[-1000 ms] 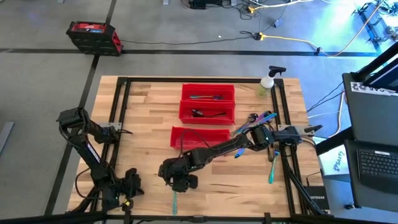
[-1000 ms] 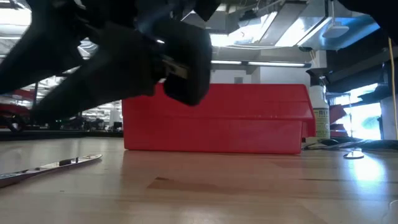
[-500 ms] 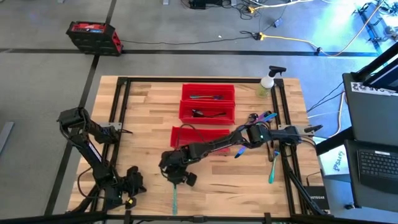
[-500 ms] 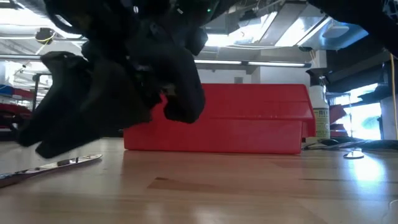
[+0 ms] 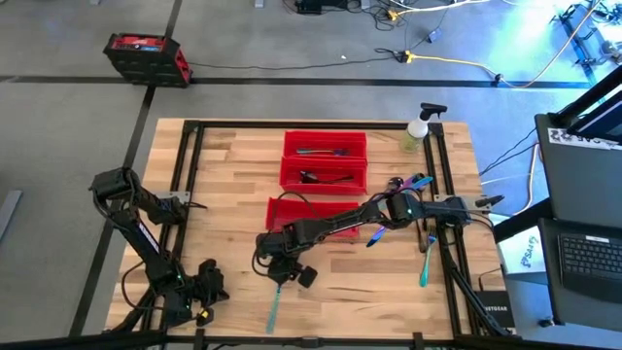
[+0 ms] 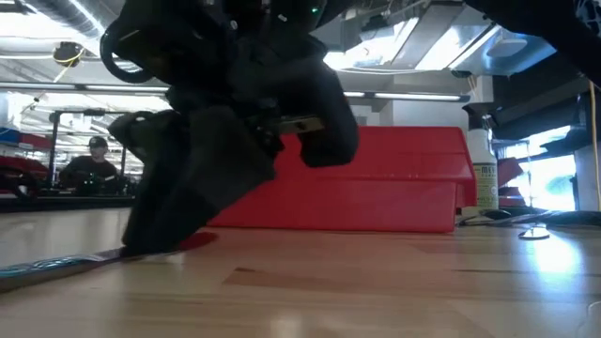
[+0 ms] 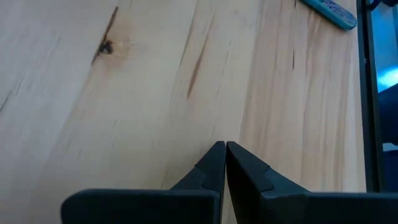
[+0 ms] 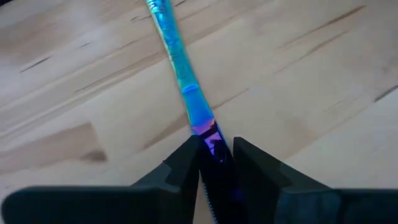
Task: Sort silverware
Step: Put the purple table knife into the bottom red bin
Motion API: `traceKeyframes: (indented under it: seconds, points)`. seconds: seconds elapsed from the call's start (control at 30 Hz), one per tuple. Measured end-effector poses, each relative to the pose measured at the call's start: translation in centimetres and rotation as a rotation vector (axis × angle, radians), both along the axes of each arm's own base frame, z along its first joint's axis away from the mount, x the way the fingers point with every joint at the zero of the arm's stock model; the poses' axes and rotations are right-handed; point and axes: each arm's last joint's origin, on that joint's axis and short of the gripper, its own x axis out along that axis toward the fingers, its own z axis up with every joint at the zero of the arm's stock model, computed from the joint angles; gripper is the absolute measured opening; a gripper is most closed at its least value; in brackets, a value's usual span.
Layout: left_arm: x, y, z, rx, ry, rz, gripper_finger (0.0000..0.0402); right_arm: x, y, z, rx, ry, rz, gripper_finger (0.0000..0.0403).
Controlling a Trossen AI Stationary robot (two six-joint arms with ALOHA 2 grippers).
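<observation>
- The right pincer (image 5: 279,275) is down on the counter (image 5: 233,185) near its front edge, its fingers (image 8: 184,163) straddling one end of a teal-blue utensil (image 8: 180,68) that lies flat, seemingly closing for a pickup.
- The rest of that piece points toward the front edge.
- Three red bins (image 5: 325,175) wait mid-counter, two already holding pieces.
- More silverware (image 5: 406,185) lies near the right edge.
- The left pincer (image 7: 225,163) rests closed at the front-left corner, out of the way.
</observation>
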Motion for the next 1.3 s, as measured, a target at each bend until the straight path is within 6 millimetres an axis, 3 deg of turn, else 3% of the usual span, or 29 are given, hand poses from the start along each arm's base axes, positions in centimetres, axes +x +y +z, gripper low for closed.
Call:
traceKeyframes:
  seconds: [0.27, 0.57, 0.73, 0.9, 1.07, 1.23, 1.3]
  points:
    - [0.0, 0.0, 0.0, 0.0, 0.0, 0.0, 0.0, -0.8, 0.4, 0.3, -0.027, 0.063, 0.017, 0.0069]
    - [0.1, -0.2, 0.2, -0.019, -0.019, -0.011, 0.0, -1.6, 1.3, 1.6, -0.033, 0.093, -0.005, 0.0131]
    - [0.6, -0.9, 0.8, -0.021, -0.123, -0.058, 0.0004, -1.3, 1.5, 3.2, -0.015, 0.022, -0.009, 0.0166]
    - [1.9, -1.9, 2.6, -0.073, -0.343, 0.058, 0.0042, -1.7, 2.2, 3.7, 0.043, 0.045, 0.025, 0.0176]
    - [3.1, -2.3, 4.0, -0.055, -0.443, 0.088, 0.0103, -2.6, 3.9, 3.8, 0.027, 0.063, 0.08, 0.0139]
    - [5.6, -3.6, 4.5, 0.052, -0.49, 0.042, 0.0168, -3.4, 5.2, 4.1, 0.046, 0.104, 0.102, 0.0024]
    - [6.8, -4.3, 4.4, 0.13, -0.5, 0.011, 0.0187, -3.9, 5.5, 4.5, 0.026, 0.116, 0.105, 0.0012]
